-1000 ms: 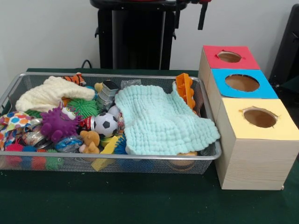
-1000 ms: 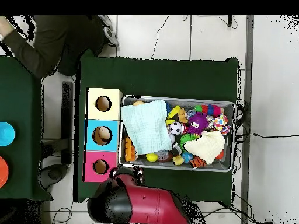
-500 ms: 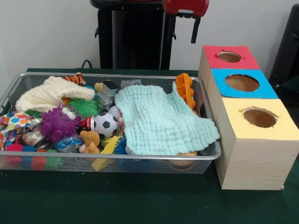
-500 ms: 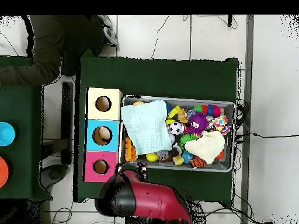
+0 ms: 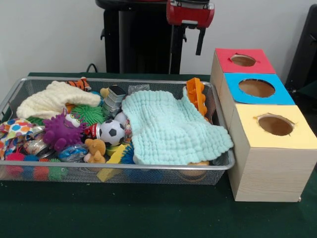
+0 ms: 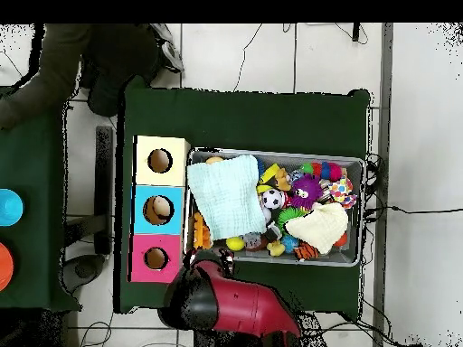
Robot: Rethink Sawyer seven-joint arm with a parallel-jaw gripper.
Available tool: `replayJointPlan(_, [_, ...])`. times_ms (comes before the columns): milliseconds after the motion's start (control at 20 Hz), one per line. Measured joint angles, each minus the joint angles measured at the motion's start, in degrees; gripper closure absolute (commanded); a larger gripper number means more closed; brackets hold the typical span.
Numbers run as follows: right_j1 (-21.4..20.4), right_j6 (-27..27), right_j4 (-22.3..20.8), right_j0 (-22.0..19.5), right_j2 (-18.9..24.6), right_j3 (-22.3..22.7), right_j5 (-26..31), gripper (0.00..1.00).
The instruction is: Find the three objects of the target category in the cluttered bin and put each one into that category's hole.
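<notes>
A wire mesh bin [image 5: 148,168] holds mixed toys. A mint-green cloth [image 5: 168,129] covers its right half and hides what lies under it. Left of the cloth are a soccer ball [image 5: 112,132], a purple spiky octopus [image 5: 62,131], a small brown teddy bear [image 5: 95,150], a green spiky ball [image 5: 88,114] and a cream cloth [image 5: 54,98]. An orange plastic toy [image 5: 196,95] leans at the bin's far right. My gripper [image 5: 192,43] hangs open and empty above the bin's far right corner, and in the overhead view the gripper [image 6: 217,264] is at the bin's edge.
Three wooden boxes stand beside the bin, each with a round hole: red top [image 5: 243,60], blue top [image 5: 256,88], yellow top [image 5: 275,126]. In the overhead view a person's dark sleeve [image 6: 81,63] shows at the upper left, away from the bin [image 6: 362,164].
The arm has come a little lower: the red wrist and fingers now hang over the bin's far right corner. The toys have not moved.
</notes>
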Motion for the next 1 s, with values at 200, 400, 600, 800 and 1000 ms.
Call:
replayJointPlan(200, [0.8, 0.0, 0.0, 0.1, -0.6, 0.0, 0.0, 0.0])
replayJointPlan(400, [1.3, 0.0, 0.0, 0.5, -1.6, 0.0, 0.0, 0.0])
replayJointPlan(600, [1.4, 0.0, 0.0, 1.0, -2.5, 0.0, 0.0, 0.0])
replayJointPlan(800, [1.3, 0.0, -0.7, 1.8, -3.3, -0.1, 0.0, 0.0])
replayJointPlan(1000, [1.4, 0.0, -1.9, 2.1, -3.8, -0.5, 0.0, 0.0])
